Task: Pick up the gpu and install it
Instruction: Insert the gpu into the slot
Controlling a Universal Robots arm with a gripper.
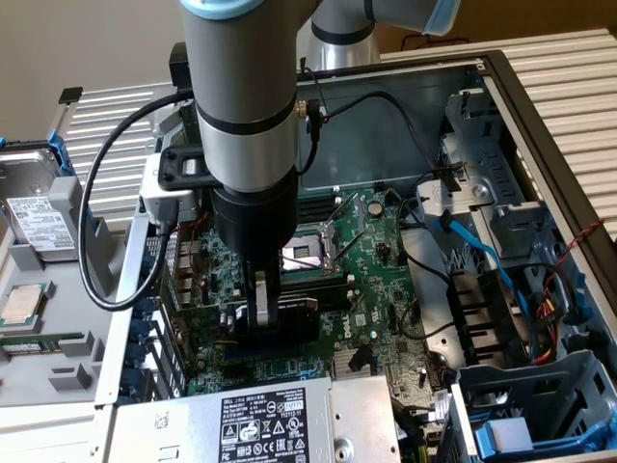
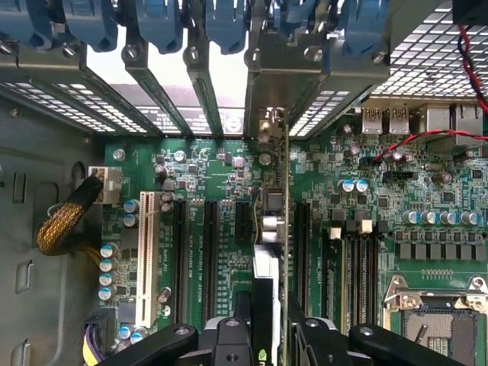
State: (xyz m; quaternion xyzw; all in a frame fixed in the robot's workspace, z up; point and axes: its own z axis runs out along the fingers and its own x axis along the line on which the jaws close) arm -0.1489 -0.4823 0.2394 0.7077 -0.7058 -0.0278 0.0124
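In the exterior view, you see the claw point(image 1: 260, 311) down inside the computer case point(image 1: 540, 125), partly closed on the gpu point(image 1: 289, 313). The card sits low over the motherboard point(image 1: 376, 289), black block showing beside the claw. In the wrist view, you see the gpu point(image 2: 272, 221) edge-on, thin, standing upright between the claw's fingers point(image 2: 242, 305), over the long slots point(image 2: 210, 252).

A motherboard point(image 1: 386, 280) is seen below the tool, a power supply point(image 1: 251, 424) just beside it, a hard drive point(image 1: 39, 217) well apart.
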